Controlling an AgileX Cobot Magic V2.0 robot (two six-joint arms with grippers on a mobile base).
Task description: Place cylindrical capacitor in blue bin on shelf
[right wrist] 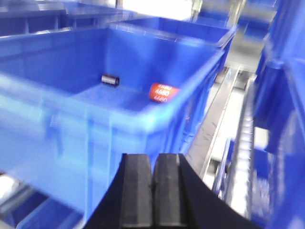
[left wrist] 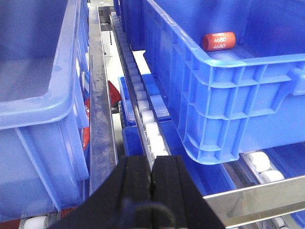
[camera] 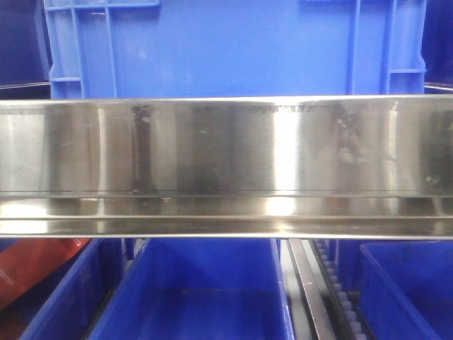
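Both my left fingers [left wrist: 152, 183] and right fingers [right wrist: 152, 191] were pressed together, holding nothing, while the orange cylindrical capacitor [right wrist: 164, 92] lay inside the blue bin [right wrist: 119, 114] on the shelf [camera: 226, 166], near its far wall.

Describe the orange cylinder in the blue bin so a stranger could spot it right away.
Look inside the big blue bin on the shelf. On its floor, near a wall, lies the orange cylinder printed with white 4680; the dark metal cylinder beside it is smaller and unmarked.

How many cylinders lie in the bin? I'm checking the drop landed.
2: an orange cylinder by the bin's far wall, and a small dark one toward the back. Others may be hidden.
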